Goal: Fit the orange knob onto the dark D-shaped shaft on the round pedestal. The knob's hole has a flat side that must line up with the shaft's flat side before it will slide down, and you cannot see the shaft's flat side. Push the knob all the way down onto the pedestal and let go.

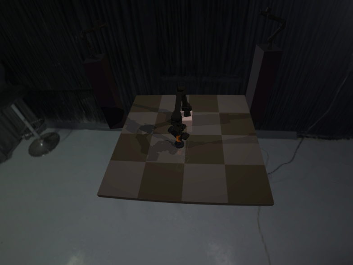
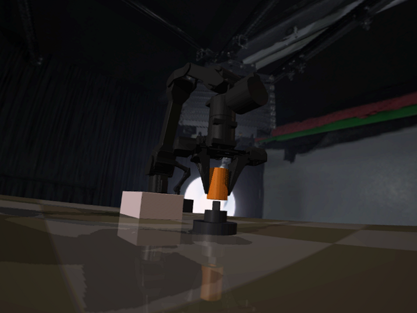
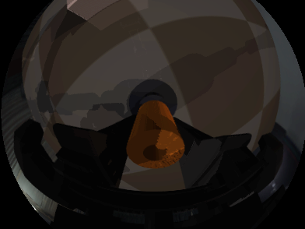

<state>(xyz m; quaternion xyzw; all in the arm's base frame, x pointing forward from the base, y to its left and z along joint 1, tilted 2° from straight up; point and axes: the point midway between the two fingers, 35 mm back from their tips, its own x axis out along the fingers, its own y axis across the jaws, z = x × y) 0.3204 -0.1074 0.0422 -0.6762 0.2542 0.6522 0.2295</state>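
The orange knob (image 1: 178, 138) (image 2: 217, 184) (image 3: 156, 136) is, I judge, light and stiff, not fragile; its side looks smooth, so it may slip or turn between the fingers if the flat of the hole meets the shaft wrongly. The best hold, I think, is on two opposite sides, with the axis kept upright. So the gripper (image 1: 178, 134) (image 2: 217, 193) (image 3: 154, 119) has it now: its jaws stand partly open, about half way, closed on the knob. In the exterior view the knob is right of the centre and below the middle, just above the dark shaft (image 2: 215, 205), which stands on the round pedestal (image 1: 179, 145) (image 2: 214, 227) (image 3: 134, 97). It leans slightly there. In its look it is a plain cylinder, bright orange where lit and brown in shade, with a dark round opening in its upper end.
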